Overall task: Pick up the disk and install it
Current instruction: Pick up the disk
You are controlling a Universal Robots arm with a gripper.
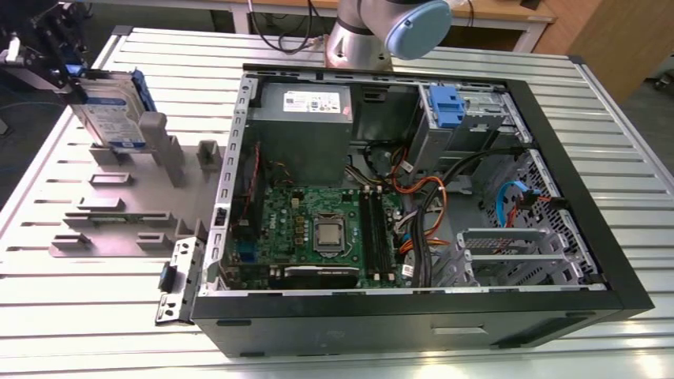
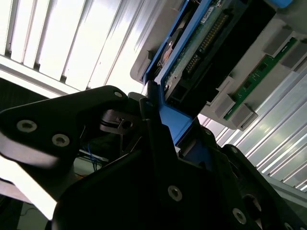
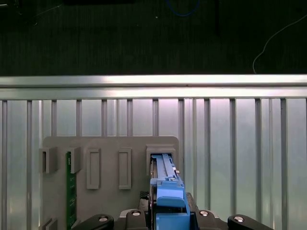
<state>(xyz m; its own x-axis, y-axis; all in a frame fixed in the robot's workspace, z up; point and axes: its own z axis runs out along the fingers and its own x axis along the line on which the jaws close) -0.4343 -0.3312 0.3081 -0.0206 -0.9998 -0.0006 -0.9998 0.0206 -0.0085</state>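
clamped on the blue frame of the disk point(image 1: 109, 110), the tool point(image 1: 76, 77) hangs above it at the exterior view's left. the disk stands on edge at a grey rack point(image 1: 116, 213), long axis upright, well apart from the computer case point(image 1: 421, 312) on that view's right.
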